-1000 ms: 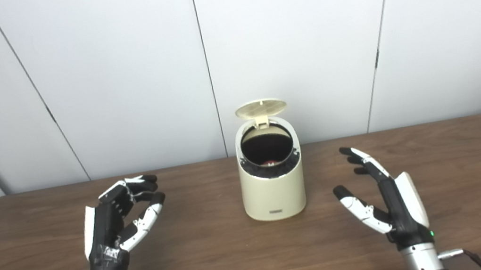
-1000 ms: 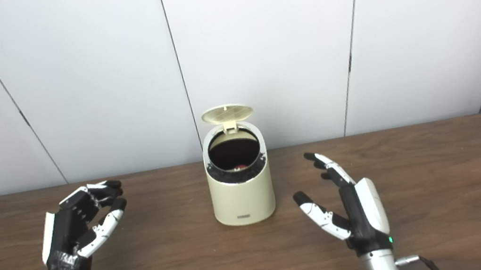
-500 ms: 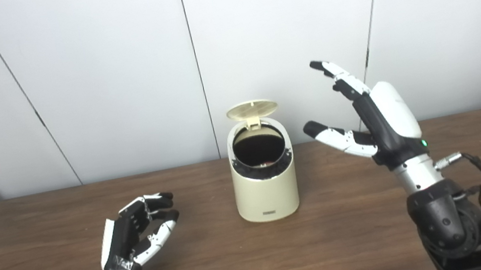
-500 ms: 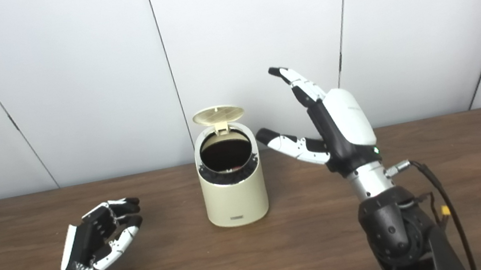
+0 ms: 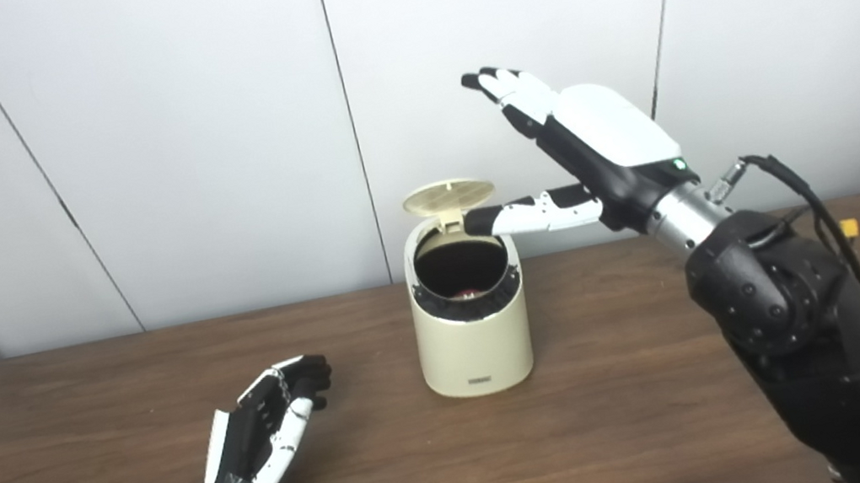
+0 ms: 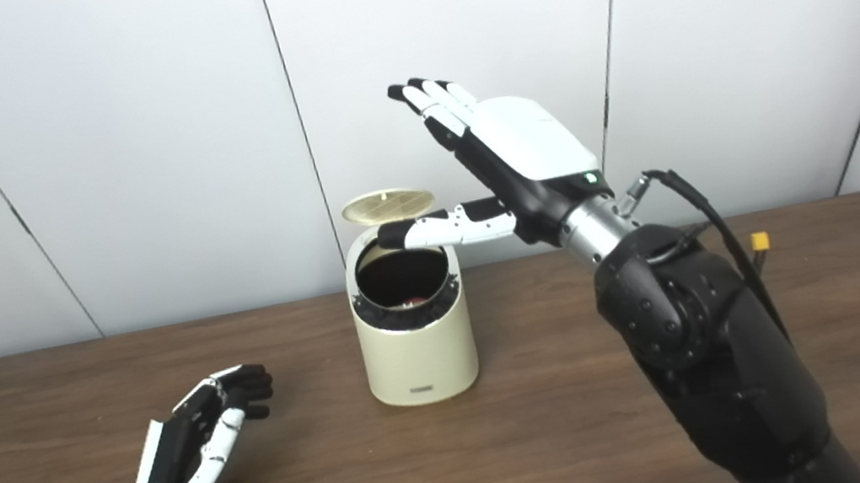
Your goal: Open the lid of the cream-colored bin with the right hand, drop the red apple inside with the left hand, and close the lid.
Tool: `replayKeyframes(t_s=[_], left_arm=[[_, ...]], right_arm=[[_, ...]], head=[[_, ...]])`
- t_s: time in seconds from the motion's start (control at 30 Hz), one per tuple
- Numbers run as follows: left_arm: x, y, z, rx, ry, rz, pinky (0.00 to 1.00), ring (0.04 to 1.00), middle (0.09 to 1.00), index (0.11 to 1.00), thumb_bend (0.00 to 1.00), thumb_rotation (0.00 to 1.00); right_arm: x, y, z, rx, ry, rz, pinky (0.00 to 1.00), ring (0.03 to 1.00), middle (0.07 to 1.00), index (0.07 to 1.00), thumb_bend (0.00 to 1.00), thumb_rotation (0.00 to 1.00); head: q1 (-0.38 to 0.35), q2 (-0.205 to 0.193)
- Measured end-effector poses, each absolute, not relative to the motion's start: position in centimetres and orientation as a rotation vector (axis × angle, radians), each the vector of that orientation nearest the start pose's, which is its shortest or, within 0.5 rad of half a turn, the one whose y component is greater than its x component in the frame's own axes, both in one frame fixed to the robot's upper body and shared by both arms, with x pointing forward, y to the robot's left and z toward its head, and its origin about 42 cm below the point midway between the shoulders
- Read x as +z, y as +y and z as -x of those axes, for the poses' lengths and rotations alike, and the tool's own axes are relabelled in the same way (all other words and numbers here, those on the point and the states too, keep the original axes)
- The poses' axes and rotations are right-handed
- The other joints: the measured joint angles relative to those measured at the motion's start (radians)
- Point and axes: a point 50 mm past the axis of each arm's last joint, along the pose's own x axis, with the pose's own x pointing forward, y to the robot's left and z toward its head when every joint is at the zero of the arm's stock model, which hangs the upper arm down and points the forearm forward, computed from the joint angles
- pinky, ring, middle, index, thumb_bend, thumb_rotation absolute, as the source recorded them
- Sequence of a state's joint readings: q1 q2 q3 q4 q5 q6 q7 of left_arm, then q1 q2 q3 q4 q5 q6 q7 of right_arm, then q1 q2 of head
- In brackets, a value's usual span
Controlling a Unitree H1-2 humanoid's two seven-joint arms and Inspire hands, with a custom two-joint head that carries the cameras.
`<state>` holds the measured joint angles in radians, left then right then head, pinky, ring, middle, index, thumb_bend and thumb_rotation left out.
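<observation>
With red apple [image 5: 469,293] already down inside cream bin [image 5: 474,337] and lid [image 5: 447,195] still up: closing step. Right hand [image 5: 581,142] above lid, fingers apart, empty; left hand [image 5: 264,441] loosely curled, empty. Next: press lid down.

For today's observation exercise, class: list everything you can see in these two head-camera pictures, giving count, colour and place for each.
Bin: one, cream, centre of the table.
Lid: one, cream, hinged up at the bin's back.
Apple: one, red, a sliver showing inside the bin.
Table: one, dark brown wood, across the foreground.
Wall panels: white, behind the table.
Left hand: black and white, low over the table left of the bin, empty, fingers loosely curled.
Right hand: black and white, raised, open, right of the lid.
</observation>
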<state>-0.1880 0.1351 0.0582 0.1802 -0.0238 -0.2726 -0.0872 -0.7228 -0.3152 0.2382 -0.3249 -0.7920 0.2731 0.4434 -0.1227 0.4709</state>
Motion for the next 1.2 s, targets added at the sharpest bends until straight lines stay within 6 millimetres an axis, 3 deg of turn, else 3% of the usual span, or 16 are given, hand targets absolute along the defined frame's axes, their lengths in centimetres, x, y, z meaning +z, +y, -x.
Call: replayKeyframes(t_s=[0.17,0.63,0.8,1.0,1.2], left_arm=[[12.6,25.5,-34.3,-0.069,-0.294,-0.128,0.65,0.7,0.697,0.691,0.4,0.58],[12.7,24.8,-34.0,-0.066,-0.299,-0.124,0.65,0.701,0.697,0.68,0.4,0.55],[12.7,24.6,-33.9,-0.064,-0.291,-0.118,0.64,0.695,0.689,0.674,0.39,0.56],[12.6,24.3,-33.7,-0.066,-0.279,-0.121,0.64,0.694,0.686,0.671,0.39,0.58],[12.7,24.2,-33.7,-0.065,-0.279,-0.13,0.64,0.691,0.682,0.667,0.39,0.59]], right_arm=[[39.4,-15.5,-40.5,0.288,-0.549,1.277,0.9,0.995,0.978,0.947,0.87,0.97],[37.9,-13.4,-42.9,0.416,-0.402,1.352,0.88,0.975,0.956,0.915,0.88,0.94],[37.7,-13.2,-42.9,0.463,-0.35,1.364,0.93,0.992,0.97,0.932,0.87,0.96],[38.0,-13.7,-41.9,0.509,-0.315,1.359,0.9,0.981,0.956,0.919,0.87,0.95],[36.9,-14.5,-40.3,0.527,-0.282,1.332,0.87,0.984,0.951,0.915,0.85,0.91]], head=[[0.008,-0.002],[0.023,0.002],[0.026,0.009],[0.023,0.009],[0.023,0.014]])
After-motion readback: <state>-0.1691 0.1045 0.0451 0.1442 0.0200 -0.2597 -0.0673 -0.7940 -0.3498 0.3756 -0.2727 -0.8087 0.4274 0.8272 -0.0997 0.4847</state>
